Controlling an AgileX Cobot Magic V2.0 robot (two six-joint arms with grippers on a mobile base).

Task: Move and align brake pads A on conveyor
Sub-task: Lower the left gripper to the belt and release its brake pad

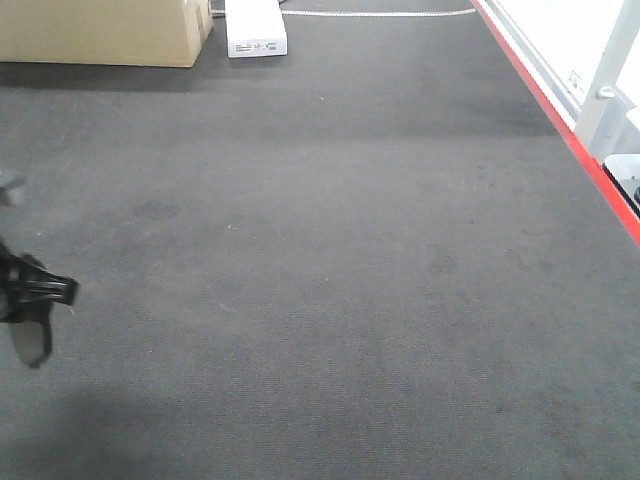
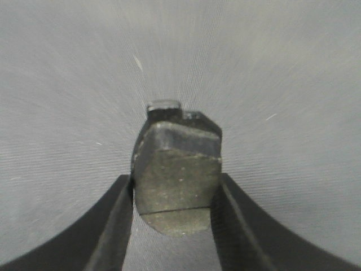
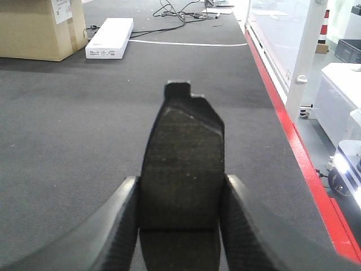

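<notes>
My left gripper (image 2: 176, 189) is shut on a grey brake pad (image 2: 177, 169) with a thin cross groove, clamped by its long edges over a blurred grey surface. In the front view this gripper (image 1: 30, 295) shows at the far left edge, above the dark conveyor (image 1: 330, 260), with a grey shape hanging under it. My right gripper (image 3: 180, 189) is shut on a second, darker brake pad (image 3: 183, 152), which points forward over the conveyor (image 3: 79, 130). The right gripper is out of the front view. No pads lie on the belt.
A red strip (image 1: 560, 125) runs along the belt's right edge, with a white post (image 1: 610, 70) beyond it. A cardboard box (image 1: 100, 30) and a white flat box (image 1: 255, 28) stand at the far end. Cables (image 3: 180, 11) lie behind them.
</notes>
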